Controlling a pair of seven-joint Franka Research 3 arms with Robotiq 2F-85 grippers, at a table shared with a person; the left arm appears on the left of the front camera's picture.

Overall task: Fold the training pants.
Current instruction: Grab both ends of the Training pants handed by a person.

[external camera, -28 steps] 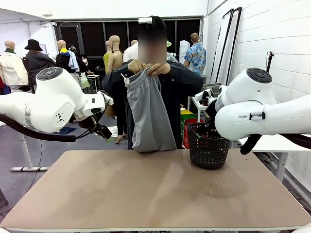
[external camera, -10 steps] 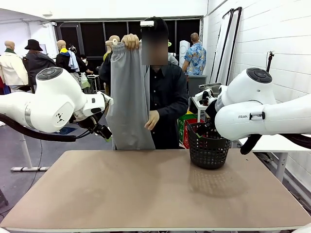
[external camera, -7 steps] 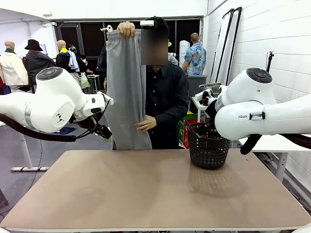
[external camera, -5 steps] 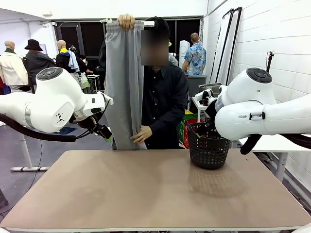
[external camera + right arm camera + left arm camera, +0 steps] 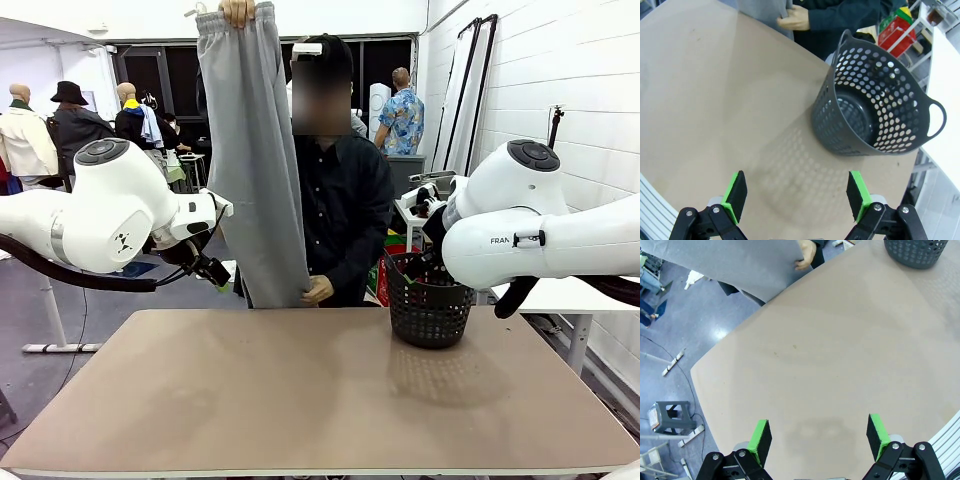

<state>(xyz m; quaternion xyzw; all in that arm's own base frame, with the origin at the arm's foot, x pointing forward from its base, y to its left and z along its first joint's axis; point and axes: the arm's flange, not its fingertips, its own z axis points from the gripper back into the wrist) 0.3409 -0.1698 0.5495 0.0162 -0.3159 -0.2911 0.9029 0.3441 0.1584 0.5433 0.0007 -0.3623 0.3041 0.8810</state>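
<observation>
1. Since the earlier frames the person's upper hand (image 5: 237, 12) has lifted the waistband of the training pants (image 5: 250, 160) from chest height to the top of the front view. The lower hand (image 5: 318, 291) has slid down to the leg ends. Neither arm has shifted.
2. At the left, the left gripper (image 5: 817, 432) hangs over the bare table (image 5: 300, 400) with its jaws spread wide and nothing between them. It looks parked clear so the person has room to work.
3. Left of centre, the training pants hang at full length beyond the table's far edge, not yet on the surface. The upper hand is closed on the waistband and the lower hand pinches the hems just above the table edge. Stretched taut like this, the cloth is probably being straightened so it can be lowered flat and without creases.
4. Right of centre, the black mesh basket (image 5: 875, 115) stands upright on the table near its far edge, apart from the pants. It looks empty inside.
5. At the right, the right gripper (image 5: 797, 195) hovers over the table just beside the basket, its jaws wide apart and gripping nothing. It seems to be waiting for the garment to be laid down.
</observation>
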